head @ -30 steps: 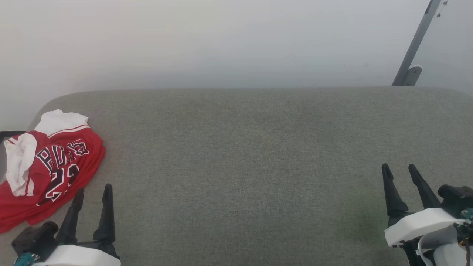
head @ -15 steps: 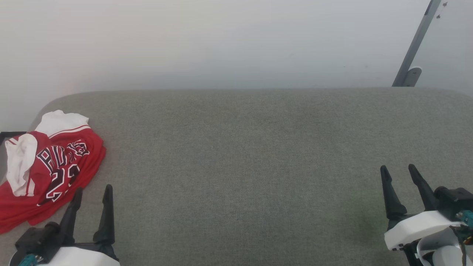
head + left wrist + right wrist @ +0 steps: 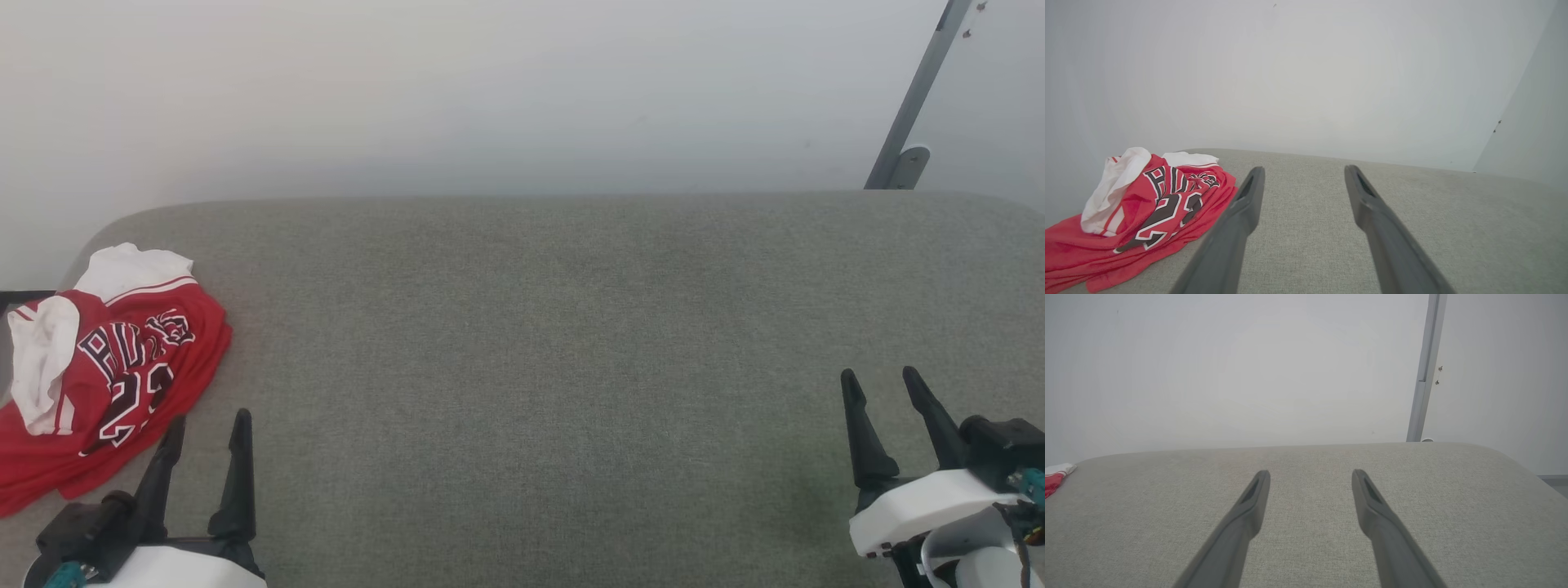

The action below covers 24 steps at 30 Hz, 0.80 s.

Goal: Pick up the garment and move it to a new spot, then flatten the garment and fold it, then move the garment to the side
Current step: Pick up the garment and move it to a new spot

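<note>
Currently the garment point(image 3: 106, 367) lies crumpled at the cushion's point(image 3: 539, 343) left end, just beside the left gripper point(image 3: 206, 425); right gripper point(image 3: 882, 380) well apart. Both jaws spread, empty.

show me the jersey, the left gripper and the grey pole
jersey point(image 3: 122, 367), head view, on its lettered red front
left gripper point(image 3: 208, 418), head view, midway between its fingertips
grey pole point(image 3: 924, 86), head view, middle of its shaft
</note>
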{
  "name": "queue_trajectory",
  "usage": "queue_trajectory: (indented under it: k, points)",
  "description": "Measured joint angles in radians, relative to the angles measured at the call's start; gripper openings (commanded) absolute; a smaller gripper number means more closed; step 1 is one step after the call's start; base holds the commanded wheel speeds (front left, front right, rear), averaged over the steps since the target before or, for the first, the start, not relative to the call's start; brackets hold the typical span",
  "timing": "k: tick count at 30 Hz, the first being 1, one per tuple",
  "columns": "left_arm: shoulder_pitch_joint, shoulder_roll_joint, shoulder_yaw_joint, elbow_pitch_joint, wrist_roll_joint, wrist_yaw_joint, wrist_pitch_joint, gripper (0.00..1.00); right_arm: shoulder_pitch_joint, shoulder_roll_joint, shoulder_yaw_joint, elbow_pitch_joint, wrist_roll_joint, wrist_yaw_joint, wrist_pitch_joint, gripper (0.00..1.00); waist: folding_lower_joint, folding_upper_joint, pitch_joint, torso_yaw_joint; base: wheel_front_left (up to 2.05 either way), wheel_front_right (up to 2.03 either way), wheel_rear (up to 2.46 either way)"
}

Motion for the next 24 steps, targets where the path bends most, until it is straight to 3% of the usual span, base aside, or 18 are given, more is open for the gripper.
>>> queue_trajectory:
  k: [11, 24]
  points:
    - [-0.005, -0.009, 0.012, 0.018, -0.004, 0.0, 0.0, 1.0, 0.007, 0.002, 0.008, -0.012, -0.006, 0.0, 0.005, 1.0, 0.0, 0.0, -0.001, 0.029, 0.0, 0.0, 0.0]
    - [-0.02, -0.009, 0.043, 0.037, -0.01, 0.0, 0.0, 1.0, -0.01, 0.003, 0.072, -0.008, -0.002, 0.0, 0.022, 1.0, 0.0, 0.0, -0.02, 0.174, 0.0, 0.0, 0.0]
